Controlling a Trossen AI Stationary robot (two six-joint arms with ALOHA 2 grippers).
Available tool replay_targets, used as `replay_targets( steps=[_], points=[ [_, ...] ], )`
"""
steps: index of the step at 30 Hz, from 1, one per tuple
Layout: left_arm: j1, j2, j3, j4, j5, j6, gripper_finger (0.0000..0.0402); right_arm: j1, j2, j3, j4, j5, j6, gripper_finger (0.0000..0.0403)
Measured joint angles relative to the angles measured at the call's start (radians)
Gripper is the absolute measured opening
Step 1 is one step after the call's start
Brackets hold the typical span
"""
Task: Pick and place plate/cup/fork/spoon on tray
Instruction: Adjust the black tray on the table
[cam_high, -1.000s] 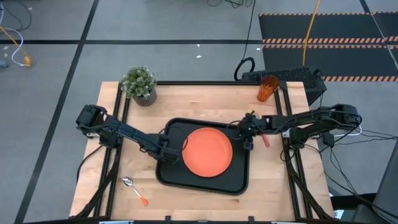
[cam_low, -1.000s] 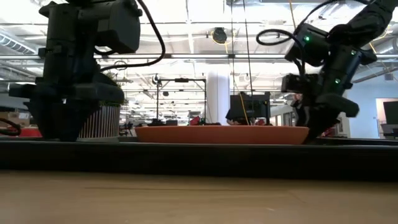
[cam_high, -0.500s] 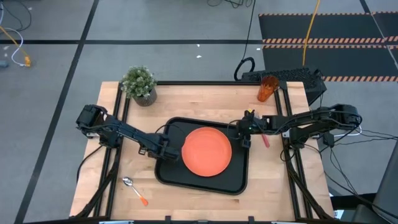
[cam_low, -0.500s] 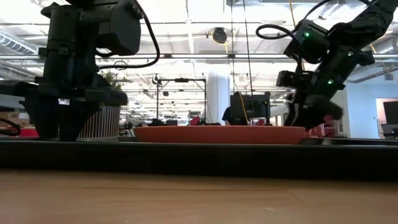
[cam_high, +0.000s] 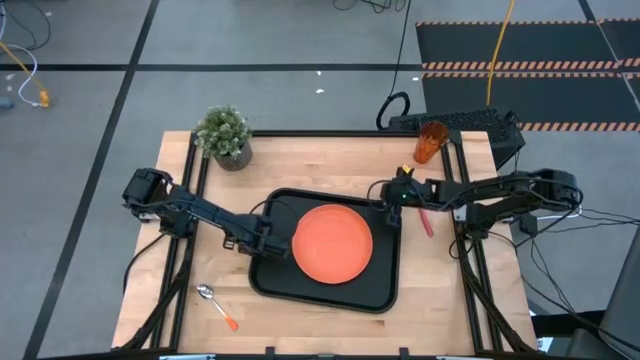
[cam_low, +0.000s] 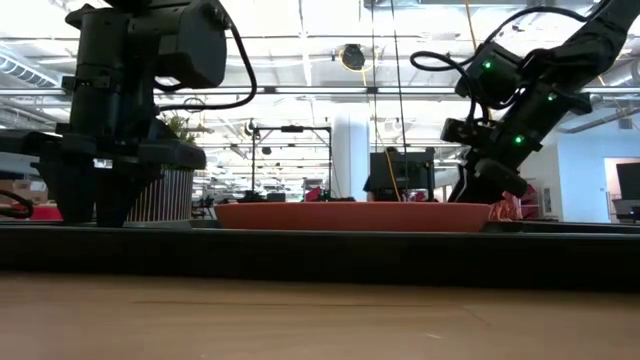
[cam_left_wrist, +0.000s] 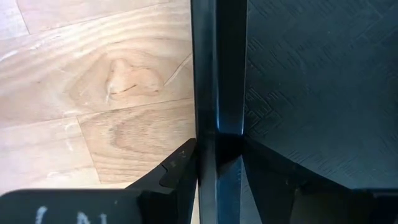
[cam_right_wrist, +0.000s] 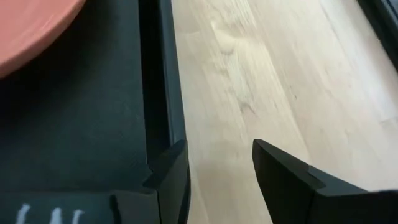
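Note:
The orange plate (cam_high: 332, 243) lies flat in the black tray (cam_high: 385, 290) at the table's middle. My left gripper (cam_high: 264, 240) is shut on the tray's left rim. My right gripper (cam_high: 389, 199) is open and empty, above the tray's far right corner; in the right wrist view (cam_right_wrist: 217, 155) bare wood shows between its fingers. The fork (cam_high: 426, 222) lies on the wood right of the tray. The cup (cam_high: 431, 142) stands at the far right. The spoon (cam_high: 216, 306) lies on the wood near the front left. My left gripper pinches the tray's left rim (cam_left_wrist: 217, 106) between its two fingers, one finger (cam_left_wrist: 180, 165) outside over the wood and one (cam_left_wrist: 267, 168) inside the tray. The fingers point down from above and lie across the rim. The tray rests flat on the table.
A potted green plant (cam_high: 224, 135) stands at the far left of the table. A dark keyboard (cam_high: 455, 122) lies behind the cup at the far right edge. Bare wood lies in front of the tray and along the right side.
My right gripper has risen from the tray's right side beside the plate and gone toward the table's far edge, to above the tray's far right corner. My left gripper has stayed where it was on the tray rim.

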Motion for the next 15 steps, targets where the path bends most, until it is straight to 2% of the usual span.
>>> replay_targets(
  steps=[12, 15],
  points=[
    [-0.014, 0.0, 0.001, -0.011, -0.039, 0.012, 0.0136, 0.001, -0.039, 0.0, -0.048, -0.005, -0.029, 0.0176],
    [-0.015, 0.0, 0.002, -0.013, -0.042, 0.013, 0.0136, 0.006, -0.072, -0.001, -0.083, -0.084, -0.044, 0.0176]
  ],
)
